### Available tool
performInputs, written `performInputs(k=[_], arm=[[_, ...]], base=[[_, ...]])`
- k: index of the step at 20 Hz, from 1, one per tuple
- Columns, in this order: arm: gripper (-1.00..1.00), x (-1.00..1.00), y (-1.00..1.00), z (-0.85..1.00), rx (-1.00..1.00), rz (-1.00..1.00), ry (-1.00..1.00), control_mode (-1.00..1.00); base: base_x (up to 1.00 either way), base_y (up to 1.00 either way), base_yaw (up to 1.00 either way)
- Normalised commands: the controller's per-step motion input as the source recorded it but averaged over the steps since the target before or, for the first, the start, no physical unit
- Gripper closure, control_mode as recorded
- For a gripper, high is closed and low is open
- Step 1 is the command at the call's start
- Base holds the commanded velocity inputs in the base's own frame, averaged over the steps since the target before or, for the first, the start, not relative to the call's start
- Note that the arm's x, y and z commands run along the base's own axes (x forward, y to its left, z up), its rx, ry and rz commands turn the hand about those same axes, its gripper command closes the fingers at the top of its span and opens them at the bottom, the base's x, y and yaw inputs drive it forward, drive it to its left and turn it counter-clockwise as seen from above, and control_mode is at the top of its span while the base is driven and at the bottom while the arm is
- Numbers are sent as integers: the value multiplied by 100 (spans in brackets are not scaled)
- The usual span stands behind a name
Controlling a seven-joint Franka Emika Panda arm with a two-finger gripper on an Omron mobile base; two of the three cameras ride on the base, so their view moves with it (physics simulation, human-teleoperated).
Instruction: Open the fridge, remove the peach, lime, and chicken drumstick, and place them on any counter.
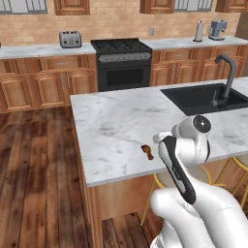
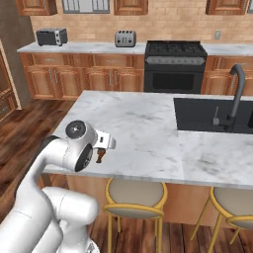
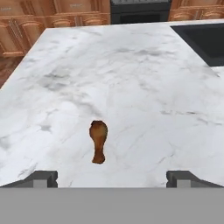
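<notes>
1. I read the end effector as spread wide and holding nothing: in the hand view its two dark fingertips stand far apart at the bottom corners, with bare marble between them.
2. The chicken drumstick lies flat on the table, near the front edge, apart from both fingertips. Its rounded meaty end points away from the hand; its thin bone end points back toward it.
3. I judge that the drumstick rests where it was meant to go. It lies on its side, so it has no tendency to roll, and it is clear of the black sink cut-out and the curved tap.
4. In the left base view the drumstick sits just beside the arm's white wrist; in the right base view it is partly hidden behind the hand.
5. The hand hovers over the table edge, looking forward and down, which keeps the drumstick centred between the fingers.
6. I judge this item complete. The peach and lime are not on the table, so those two removals from the fridge remain open.
7. I expect to drive the base before any further pick.
</notes>
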Motion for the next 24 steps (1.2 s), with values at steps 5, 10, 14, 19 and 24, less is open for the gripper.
performInputs(k=[5, 10, 14, 19, 24], arm=[[-100, -77, -18, 100, -1, -7, 0, -100], [-100, -58, -1, 100, -1, -5, 0, -100], [-100, -38, 0, 100, 0, -5, 0, -100], [-100, -23, 0, 73, 0, -8, 0, -100], [-100, -29, 1, 37, 0, 0, -2, -100]], base=[[0, 0, 0], [0, 0, 0], [0, 0, 0], [0, 0, 0], [0, 0, 0]])
